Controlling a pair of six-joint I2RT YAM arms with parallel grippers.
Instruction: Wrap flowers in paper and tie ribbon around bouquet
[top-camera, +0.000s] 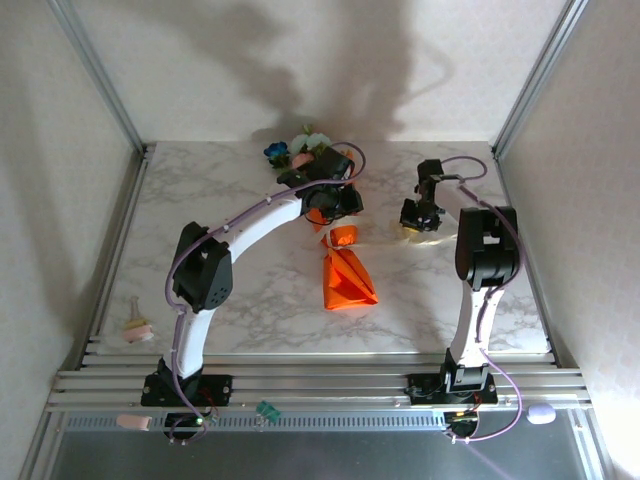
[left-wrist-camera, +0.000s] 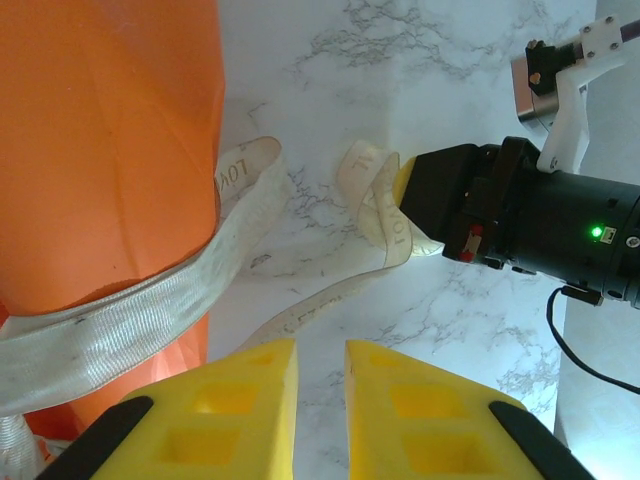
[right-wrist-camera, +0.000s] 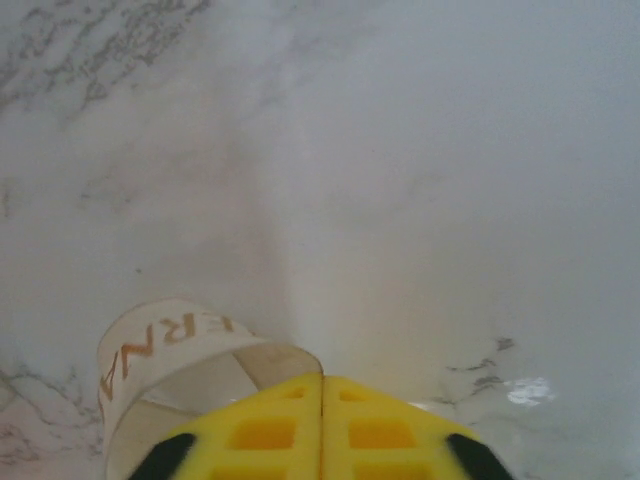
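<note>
While the right gripper (right-wrist-camera: 322, 380) pinches the ribbon (right-wrist-camera: 165, 335), jaws of the left gripper (left-wrist-camera: 320, 345) stand slightly apart.

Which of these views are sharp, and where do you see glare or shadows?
Top external: even light, broad soft arm shadows on the back wall, and a bright patch on the table by the right end effector. Left wrist: ribbon and paper are crisp, the bottom right corner is bright. Right wrist: the table looks hazy and washed out, the ribbon lettering is readable, with one small glint lower right.
</note>
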